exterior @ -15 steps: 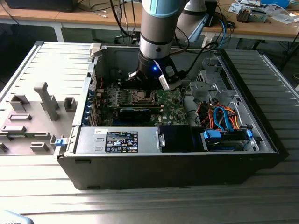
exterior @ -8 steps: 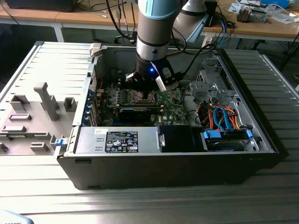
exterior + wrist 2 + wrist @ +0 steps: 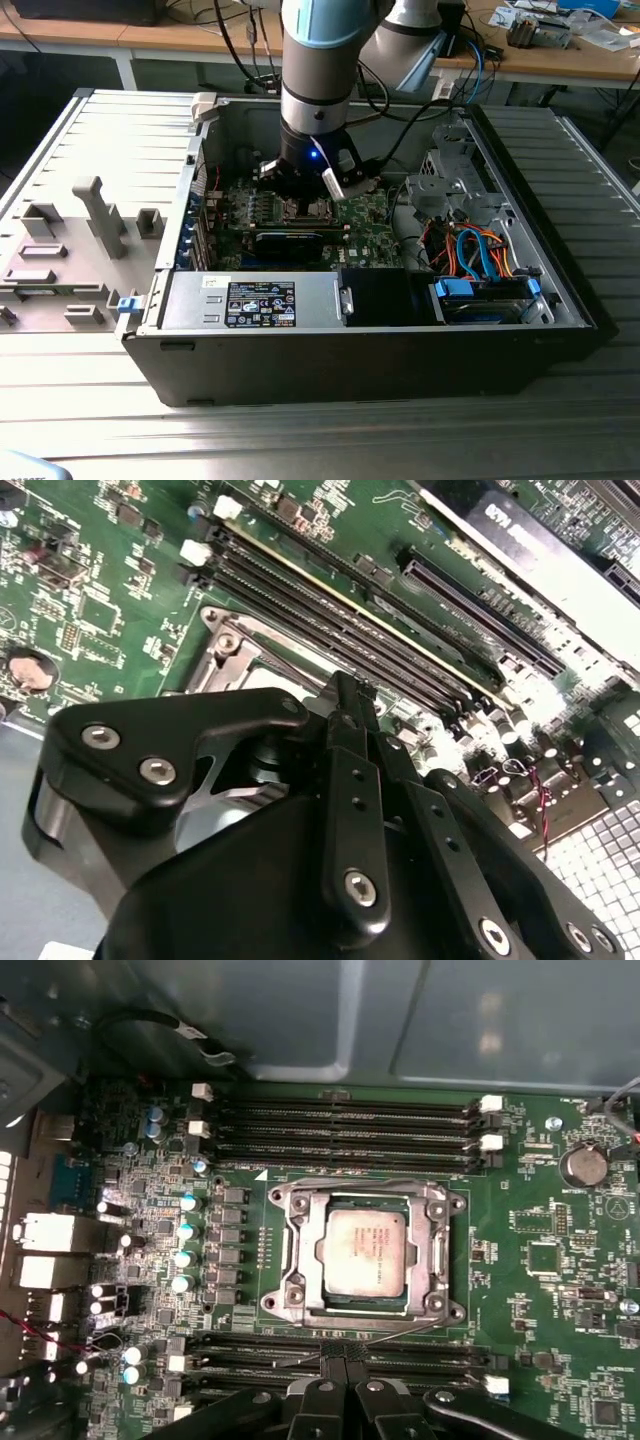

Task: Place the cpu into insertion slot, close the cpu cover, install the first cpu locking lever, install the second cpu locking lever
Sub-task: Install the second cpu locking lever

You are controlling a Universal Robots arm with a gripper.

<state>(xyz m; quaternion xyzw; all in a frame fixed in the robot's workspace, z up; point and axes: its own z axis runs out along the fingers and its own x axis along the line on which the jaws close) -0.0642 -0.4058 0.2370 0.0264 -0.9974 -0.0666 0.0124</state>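
With the cpu (image 3: pixel 365 1250) seated in the insertion slot (image 3: pixel 300 1305) at centre frame of the first wrist view and the cpu cover (image 3: pixel 362 1192) down, I judge the levers are in hand; my tool (image 3: pixel 345 1362), clenched empty, needs a careful hook.

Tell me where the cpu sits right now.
In the first wrist view the cpu lies in the insertion slot, framed by the closed cpu cover, between two banks of long black memory slots.

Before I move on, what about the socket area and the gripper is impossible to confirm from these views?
- Exterior view: the insertion slot is partly hidden by the gripper.
- Second wrist view: the gripper body covers most of the socket.
- First wrist view: the cpu sits inside the cpu cover; lever latching is too fine to tell.
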